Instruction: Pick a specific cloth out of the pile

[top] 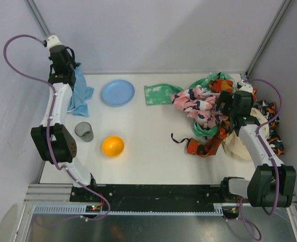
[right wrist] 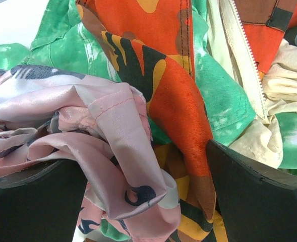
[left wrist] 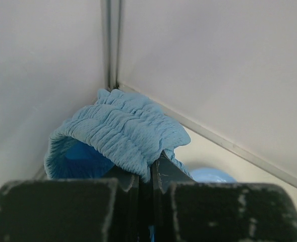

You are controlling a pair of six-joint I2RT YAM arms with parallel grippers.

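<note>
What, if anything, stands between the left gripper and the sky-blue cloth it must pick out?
Nothing visible does. The left gripper is shut on the cloth, pinching its gathered fabric near the far left corner, well apart from the pile.

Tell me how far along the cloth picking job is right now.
Done: the blue cloth is out of the pile, at the far left corner. In hand: the left gripper is shut on it, cloth hanging. Left: probably setting it down; the right gripper sits open at the pile.
</note>
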